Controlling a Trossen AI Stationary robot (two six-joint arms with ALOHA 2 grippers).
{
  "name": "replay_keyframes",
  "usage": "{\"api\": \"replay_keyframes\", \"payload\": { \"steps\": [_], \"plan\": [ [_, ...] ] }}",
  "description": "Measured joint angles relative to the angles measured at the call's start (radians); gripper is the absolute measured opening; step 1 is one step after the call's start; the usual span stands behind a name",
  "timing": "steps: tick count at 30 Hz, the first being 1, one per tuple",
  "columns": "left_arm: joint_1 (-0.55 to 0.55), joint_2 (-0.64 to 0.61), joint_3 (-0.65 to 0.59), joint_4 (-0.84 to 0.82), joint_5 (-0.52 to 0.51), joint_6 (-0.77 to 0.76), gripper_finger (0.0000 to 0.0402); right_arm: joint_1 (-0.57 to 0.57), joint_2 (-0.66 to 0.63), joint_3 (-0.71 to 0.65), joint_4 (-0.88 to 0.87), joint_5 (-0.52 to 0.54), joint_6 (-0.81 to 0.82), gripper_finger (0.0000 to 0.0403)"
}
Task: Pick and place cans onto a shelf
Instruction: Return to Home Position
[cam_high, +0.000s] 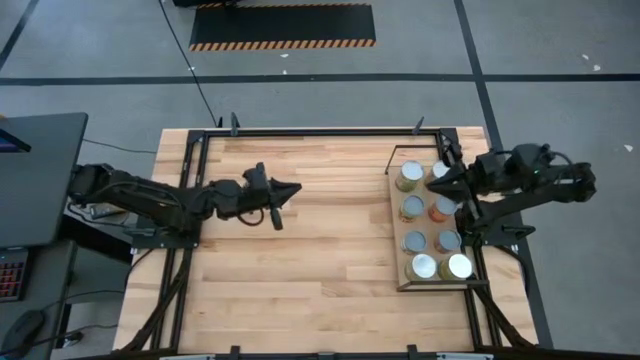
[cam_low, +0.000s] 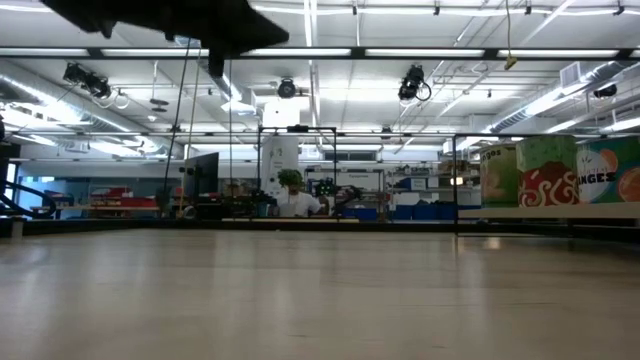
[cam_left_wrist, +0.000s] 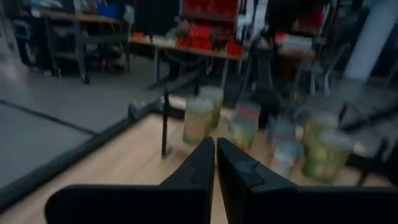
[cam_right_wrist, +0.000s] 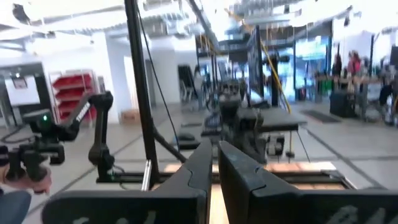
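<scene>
Legible text, one entry.

1. Letters "NGES", dark capitals, on the orange-and-teal label of the can (cam_low: 620, 170) at the right end of the shelf (cam_low: 540, 211), low view. The start of the word is out of sight.

Not legible: the red-and-white label of the neighbouring can (cam_low: 545, 170), which carries a swirl pattern only; can tops in the high view; markings in the room beyond the table, too blurred to read.
</scene>
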Motion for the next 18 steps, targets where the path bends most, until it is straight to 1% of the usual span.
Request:
{"api": "replay_keyframes", "payload": {
  "steps": [2,3,5,6,8,10,13,15,16,18],
  "plan": [
    [-0.002,0.005,-0.031,0.010,0.016,0.003,0.0025,-0.010,-0.047,-0.072,0.052,0.001,-0.002,0.0034],
    [-0.004,0.005,-0.046,0.056,0.050,0.013,0.0025,-0.017,-0.075,-0.102,0.059,0.018,0.010,0.0034],
    [-0.008,-0.010,-0.102,0.181,0.136,0.044,0.0025,-0.037,-0.124,-0.154,0.086,0.102,0.051,0.0034],
    [-0.011,-0.030,-0.144,0.236,0.158,0.055,0.0025,-0.047,-0.152,-0.174,0.096,0.143,0.063,0.0034],
    [-0.016,-0.063,-0.234,0.357,0.156,0.042,0.0025,-0.065,-0.207,-0.205,0.093,0.186,0.067,0.0034],
    [-0.015,-0.100,-0.338,0.471,0.132,0.004,0.0025,-0.069,-0.266,-0.231,0.076,0.161,0.060,0.0034],
    [-0.019,-0.148,-0.472,0.627,0.140,-0.019,0.0025,-0.064,-0.332,-0.279,0.079,0.129,0.058,0.0034],
    [-0.030,-0.180,-0.543,0.690,0.143,-0.023,0.0025,-0.064,-0.373,-0.314,0.070,0.126,0.075,0.0034],
    [-0.032,-0.194,-0.571,0.708,0.124,-0.045,0.0025,-0.064,-0.390,-0.321,0.053,0.121,0.100,0.0034],
    [-0.022,-0.232,-0.579,0.705,0.047,-0.092,0.0025,-0.064,-0.416,-0.305,-0.033,0.100,0.169,0.0034]
  ]
}}
